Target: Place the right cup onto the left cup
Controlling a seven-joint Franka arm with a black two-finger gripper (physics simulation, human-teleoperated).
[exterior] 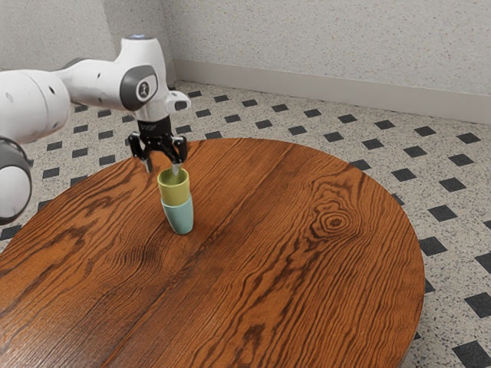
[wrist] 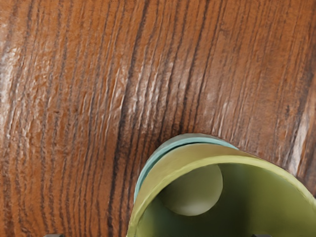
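A: Where was the green cup [exterior: 174, 193], pls?
B: Stacked on the teal cup [exterior: 181, 219], its lower part down inside it, both upright on the round worktop [exterior: 268, 268]
A: & the tool [exterior: 163, 170]? State, asap
B: Open, fingers well apart, w/ nothing gripped btwn them. It pointed down at the top of the stack: in the ext. view one finger [exterior: 176, 168] overlapped the green cup's mouth, the other [exterior: 148, 164] was off to the ext. view's left of the rim. Couldn't tell if either one touched the cup
A: Wrist view, any extra info?
B: Yep, it looked down into the green cup, w/ the paler round bottom [wrist: 195, 190] visible inside. The teal cup's rim curved around part of the green cup's outer wall, close by it
A: Rest of the scene, in brief?
B: White arm [exterior: 100, 83] came in from the ext. view's left. Worktop was reddish-brown wood w/ dark grain, incl. a ringed knot [exterior: 335, 222] twd the ext. view's right. Beyond it, a speckled floor [exterior: 391, 155] w/ dark squares, & a pale wall [exterior: 322, 46] behind
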